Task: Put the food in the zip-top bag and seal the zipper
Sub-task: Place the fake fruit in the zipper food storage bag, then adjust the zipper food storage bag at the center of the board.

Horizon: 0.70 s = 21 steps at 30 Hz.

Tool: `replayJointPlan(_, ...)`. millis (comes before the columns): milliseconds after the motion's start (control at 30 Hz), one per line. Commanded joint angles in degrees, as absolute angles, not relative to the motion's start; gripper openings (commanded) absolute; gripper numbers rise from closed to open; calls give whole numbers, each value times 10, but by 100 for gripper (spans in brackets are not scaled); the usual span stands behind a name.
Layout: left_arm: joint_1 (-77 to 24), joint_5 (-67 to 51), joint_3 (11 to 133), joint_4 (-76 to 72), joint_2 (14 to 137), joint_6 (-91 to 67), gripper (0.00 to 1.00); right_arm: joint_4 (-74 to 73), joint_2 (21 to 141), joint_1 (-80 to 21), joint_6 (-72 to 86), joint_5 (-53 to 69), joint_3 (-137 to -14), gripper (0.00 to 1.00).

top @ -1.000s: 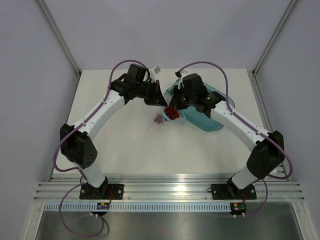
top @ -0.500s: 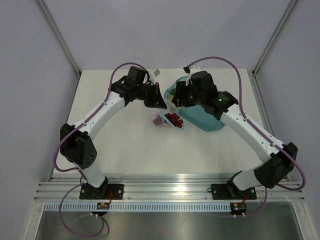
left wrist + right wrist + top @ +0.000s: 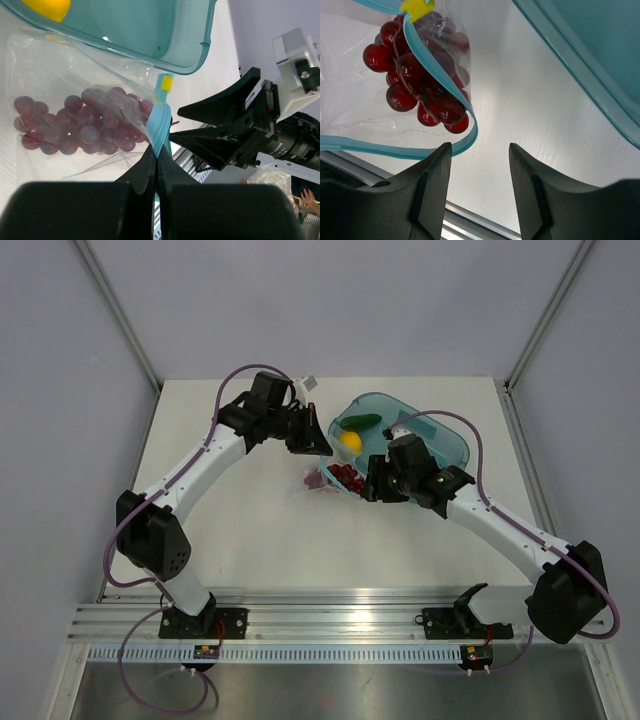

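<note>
Left claw (image 3: 156,161) pinched tight on the zipper (image 3: 159,127), right claw (image 3: 480,150) half open, holding nothing

The zip-top bag (image 3: 60,65) lies on the table (image 3: 250,530) against the teal tray (image 3: 440,435), 1 bunch of grapes (image 3: 420,75) inside, its blue strip curling just beside the right claw. The lemon (image 3: 351,440) and cucumber (image 3: 361,421) sit in the tray.

Dark red grapes (image 3: 346,478) are sitting inside the clear bag (image 3: 60,65), its blue zipper (image 3: 437,70) gaping, just beside the teal tray (image 3: 445,445) holding lemon (image 3: 350,440) and cucumber (image 3: 360,421).
</note>
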<state>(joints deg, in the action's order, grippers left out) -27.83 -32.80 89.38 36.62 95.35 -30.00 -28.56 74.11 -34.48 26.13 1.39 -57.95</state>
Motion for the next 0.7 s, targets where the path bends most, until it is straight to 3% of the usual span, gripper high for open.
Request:
replayJointPlan(0, -276, -353, 894, 336, 923, -308, 0, -213, 706, -341, 305, 40, -560, 56)
replayJointPlan(333, -275, -356, 891, 337, 917, -310, 0, -154, 747, -331, 333, 39, -522, 48)
replayJointPlan(533, -275, -359, 892, 335, 917, -312, 0, -138, 756, -330, 338, 36, -522, 32)
replayJointPlan(667, -275, -360, 892, 334, 917, -314, 0, -128, 765, -330, 344, 37, -519, 31)
